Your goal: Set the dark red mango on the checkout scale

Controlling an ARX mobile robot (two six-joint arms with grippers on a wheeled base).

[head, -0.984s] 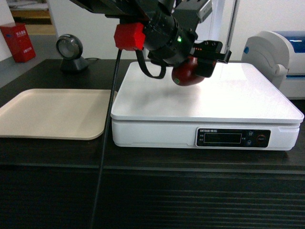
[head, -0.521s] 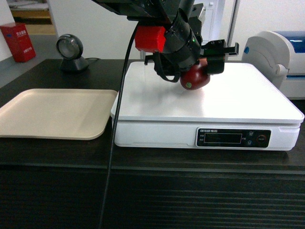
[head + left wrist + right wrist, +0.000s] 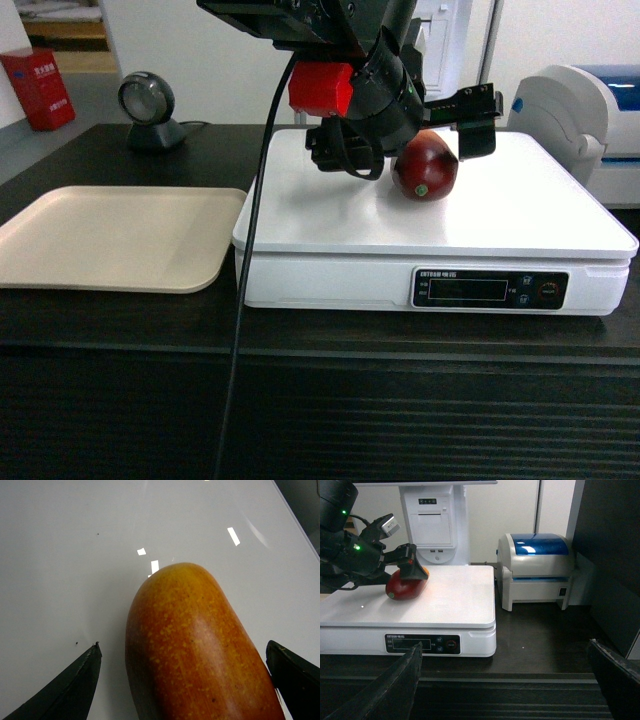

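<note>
The dark red mango (image 3: 425, 167) lies on the white platform of the scale (image 3: 520, 215), right of its middle, green sticker facing front. My left gripper (image 3: 440, 125) stands open around it, with a black finger (image 3: 478, 108) on the far side. In the left wrist view the mango's orange end (image 3: 200, 650) sits between the spread fingertips of that gripper (image 3: 182, 645), with bare scale (image 3: 75, 555) showing beside the left tip. The right wrist view shows mango (image 3: 405, 586), scale (image 3: 460, 595) and left gripper (image 3: 405, 575). My right gripper (image 3: 505, 645) hangs open and empty before the checkout front (image 3: 520, 695).
A beige tray (image 3: 110, 235) lies left of the scale. A white printer with a blue lid (image 3: 537, 565) stands right of it. A round barcode scanner (image 3: 145, 105) is at the back left. A black cable (image 3: 240, 300) hangs over the ribbed checkout front (image 3: 400, 400).
My left gripper carried the mango rightward and down over the scale, then opened. The mango now rests on the platform, free of the fingers.
</note>
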